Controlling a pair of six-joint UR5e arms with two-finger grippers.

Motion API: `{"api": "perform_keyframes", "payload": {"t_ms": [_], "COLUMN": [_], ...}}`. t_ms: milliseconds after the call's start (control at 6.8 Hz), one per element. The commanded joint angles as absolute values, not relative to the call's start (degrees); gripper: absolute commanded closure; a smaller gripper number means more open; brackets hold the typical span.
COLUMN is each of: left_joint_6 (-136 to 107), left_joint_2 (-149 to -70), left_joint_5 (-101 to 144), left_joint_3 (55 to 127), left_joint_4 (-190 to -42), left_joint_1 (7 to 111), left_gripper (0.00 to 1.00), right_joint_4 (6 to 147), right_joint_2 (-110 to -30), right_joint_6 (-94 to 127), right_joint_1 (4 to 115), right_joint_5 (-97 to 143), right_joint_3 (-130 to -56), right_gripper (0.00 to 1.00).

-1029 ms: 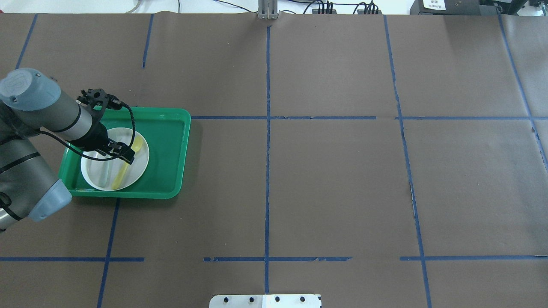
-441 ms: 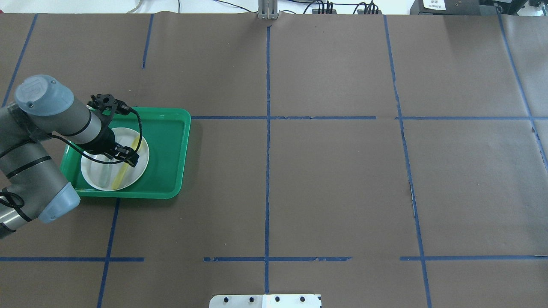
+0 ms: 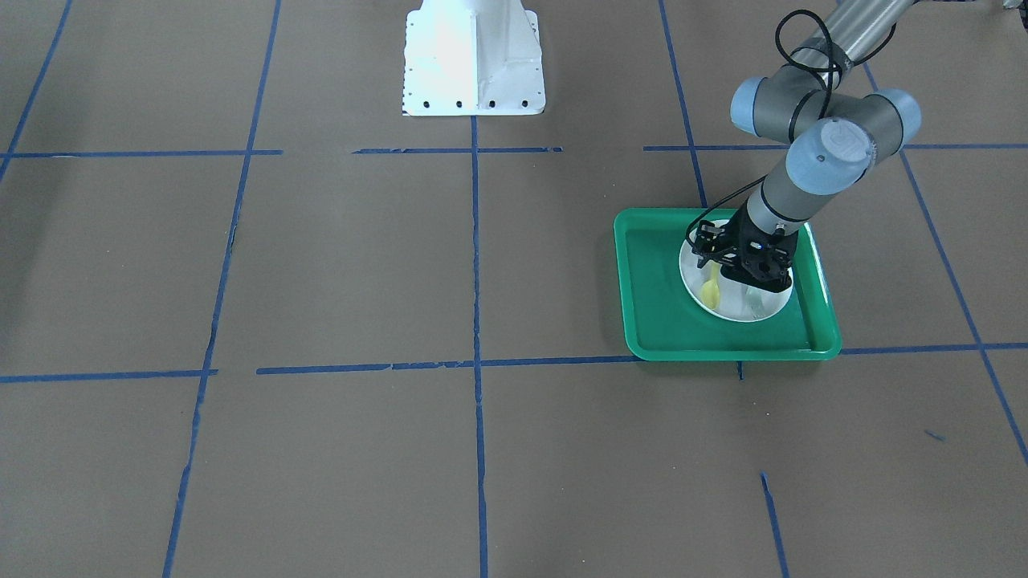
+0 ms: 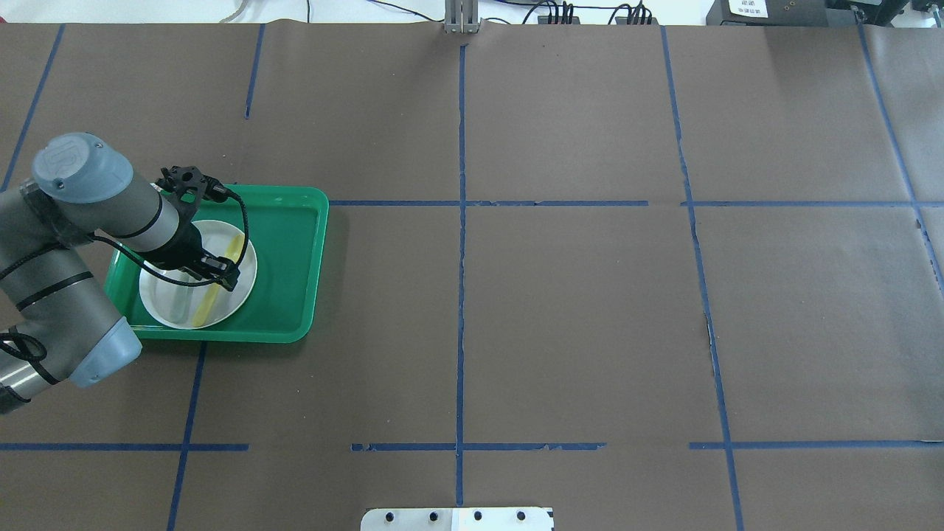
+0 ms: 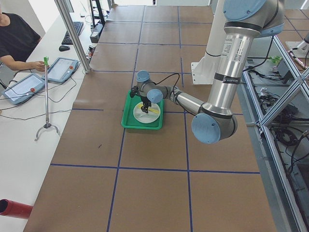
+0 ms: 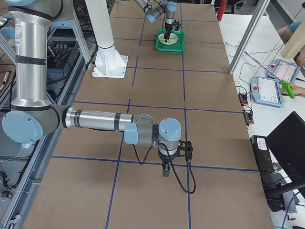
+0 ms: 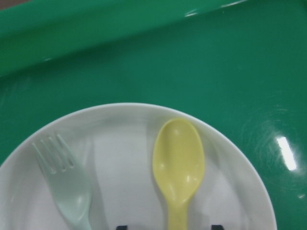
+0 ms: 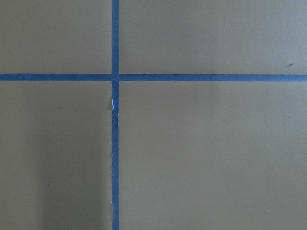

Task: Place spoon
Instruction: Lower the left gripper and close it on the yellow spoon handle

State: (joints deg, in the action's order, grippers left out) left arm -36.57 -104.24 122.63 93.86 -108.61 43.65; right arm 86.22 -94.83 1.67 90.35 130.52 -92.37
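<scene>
The yellow spoon (image 7: 178,163) lies on a white plate (image 4: 164,291) in a green tray (image 4: 287,251), bowl toward the tray's far side. It also shows in the overhead view (image 4: 209,302) and the front view (image 3: 711,295). My left gripper (image 4: 224,275) hangs low over the plate, open. In the left wrist view its two fingertips (image 7: 122,226) stand either side of the spoon's handle and do not touch it. My right gripper (image 6: 166,170) shows only in the right side view, over bare table; I cannot tell whether it is open or closed.
A pale grey-green fork (image 7: 67,187) lies on the plate beside the spoon, on its left in the wrist view. The tray's raised rim (image 4: 318,221) surrounds the plate. The white robot base (image 3: 474,56) stands at the table's near edge. Brown paper with blue tape lines covers the table.
My left gripper has come lower over the spoon's handle. The spoon, fork and plate have not moved.
</scene>
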Motion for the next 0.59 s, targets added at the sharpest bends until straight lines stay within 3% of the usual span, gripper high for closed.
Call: {"api": "perform_keyframes", "payload": {"t_ms": [0,147,441], "left_joint_6": [-36.74,-36.83,-37.18], "left_joint_2": [-104.24,-104.24,-104.33], "left_joint_5": [122.96,123.05,122.96], "left_joint_3": [94.13,94.57,95.53], "left_joint_4": [-108.37,-108.11,-108.02], "left_joint_1": [43.59,43.59,43.77], "left_gripper": [0.84,1.00,1.00], "right_joint_4": [86.22,86.22,86.22], "right_joint_2": [-94.83,-94.83,-94.83], "right_joint_6": [1.67,1.67,1.67], "right_joint_1": [90.35,90.35,90.35], "right_joint_5": [130.52,130.52,130.52], "right_joint_3": [-92.37,-92.37,-92.37], "right_gripper": [0.00,0.00,0.00]}}
